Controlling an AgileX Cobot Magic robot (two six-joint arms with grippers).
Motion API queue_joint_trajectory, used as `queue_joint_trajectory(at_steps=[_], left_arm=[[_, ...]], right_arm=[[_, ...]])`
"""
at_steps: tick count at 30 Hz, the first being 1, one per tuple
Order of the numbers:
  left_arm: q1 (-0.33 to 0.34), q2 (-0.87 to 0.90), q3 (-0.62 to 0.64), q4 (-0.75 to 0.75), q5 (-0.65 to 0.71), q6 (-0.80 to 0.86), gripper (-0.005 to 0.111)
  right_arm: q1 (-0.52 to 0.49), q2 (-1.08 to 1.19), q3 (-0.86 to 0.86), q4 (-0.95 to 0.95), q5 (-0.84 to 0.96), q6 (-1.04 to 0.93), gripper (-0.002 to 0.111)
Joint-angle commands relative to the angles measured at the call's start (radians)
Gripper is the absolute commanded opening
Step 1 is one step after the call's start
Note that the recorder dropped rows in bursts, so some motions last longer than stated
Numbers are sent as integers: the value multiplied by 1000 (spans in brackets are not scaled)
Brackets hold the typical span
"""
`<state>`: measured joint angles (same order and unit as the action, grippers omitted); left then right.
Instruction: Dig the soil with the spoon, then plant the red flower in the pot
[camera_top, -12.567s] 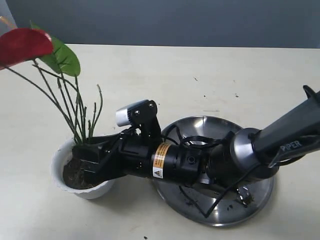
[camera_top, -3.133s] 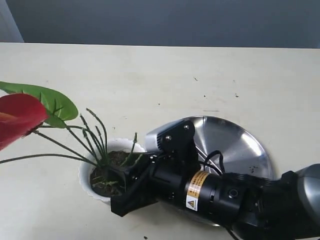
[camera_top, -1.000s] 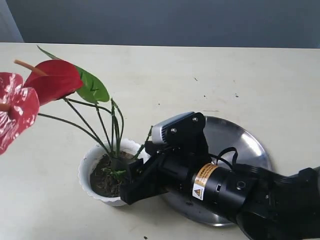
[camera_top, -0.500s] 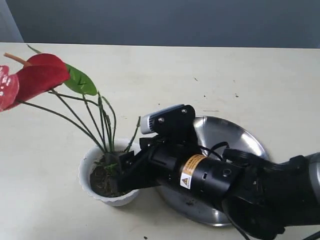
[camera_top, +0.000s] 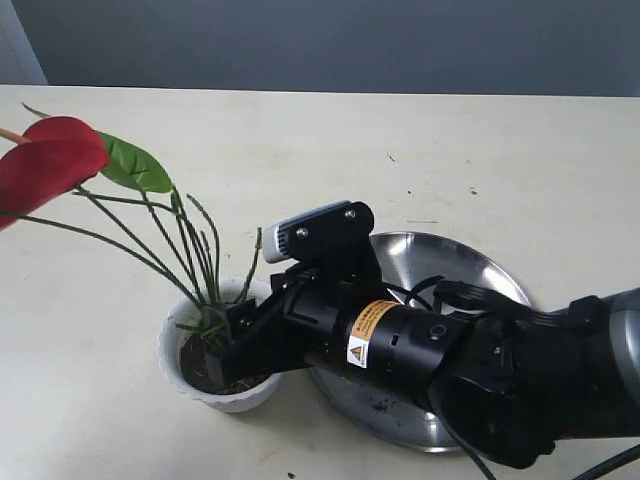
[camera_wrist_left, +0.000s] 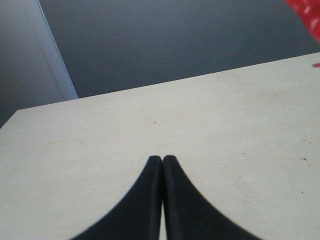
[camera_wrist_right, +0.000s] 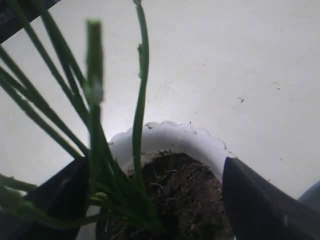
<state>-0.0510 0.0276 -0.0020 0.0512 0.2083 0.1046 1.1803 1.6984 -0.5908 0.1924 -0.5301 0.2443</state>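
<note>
step: seating flower (camera_top: 50, 160) in pot (camera_top: 175, 335) | right gripper (camera_wrist_right: 150, 200) spread wide around stems in soil (camera_wrist_right: 175, 185) | left gripper (camera_wrist_left: 162, 165) closed, empty | tip: back out straight, don't snag stems

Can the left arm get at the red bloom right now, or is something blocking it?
Probably yes: the red flower leans out over bare table, clear of the right gripper at the pot. The left gripper is shut and would have to open first.
</note>
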Motion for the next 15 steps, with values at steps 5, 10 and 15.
queue_joint_trajectory(at_steps=[5,10,15], left_arm=[[-2,-4,2,3,-7,-3,0],[-2,-4,2,3,-7,-3,0],[-2,-4,2,3,-7,-3,0]], right_arm=[[-3,-34,7,-4,74,-16,69],[-5,-103,7,-10,120,-16,69],[-5,-148,7,-10,79,-16,69]])
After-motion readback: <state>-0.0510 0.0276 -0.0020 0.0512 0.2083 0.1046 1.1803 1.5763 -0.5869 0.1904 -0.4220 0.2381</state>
